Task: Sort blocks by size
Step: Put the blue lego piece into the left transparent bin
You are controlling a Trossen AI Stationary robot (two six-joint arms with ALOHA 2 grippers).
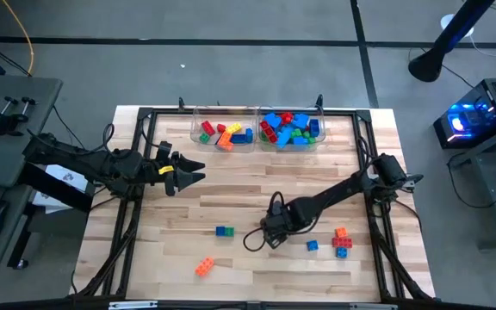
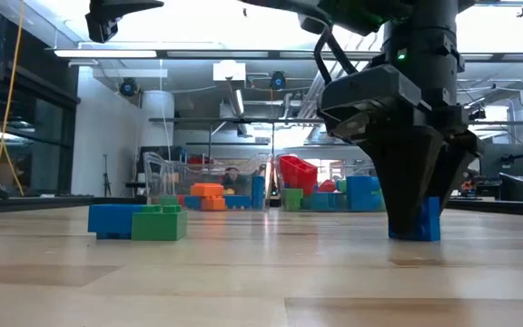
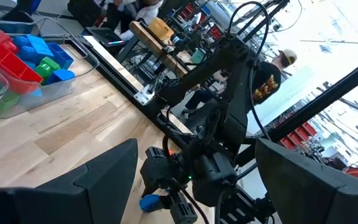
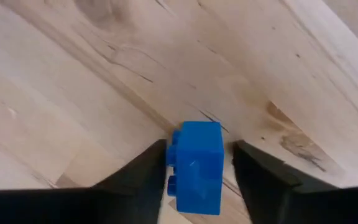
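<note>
My right gripper (image 1: 274, 237) points down at the table, right of centre near the front, open around a small blue studded block (image 4: 197, 165). The block lies on its side on the wood, studs facing one finger. The fingers stand on either side of it, and a thin strip of table shows beside one. In the low view the block (image 2: 429, 221) rests on the table between the fingertips. My left gripper (image 1: 192, 175) is open and empty, held above the table's left half. Loose blocks lie on the table: a blue-green one (image 1: 223, 231), an orange one (image 1: 205, 267), a blue cube (image 1: 312, 246) and an orange-red-blue cluster (image 1: 342, 242).
Two clear bins stand at the far edge. The left bin (image 1: 198, 136) holds red, orange, yellow and blue blocks, the right bin (image 1: 320, 138) blue, red and green ones. A dark frame (image 1: 145, 116) runs around the table. A person shows beyond the table in the left wrist view (image 3: 272, 74).
</note>
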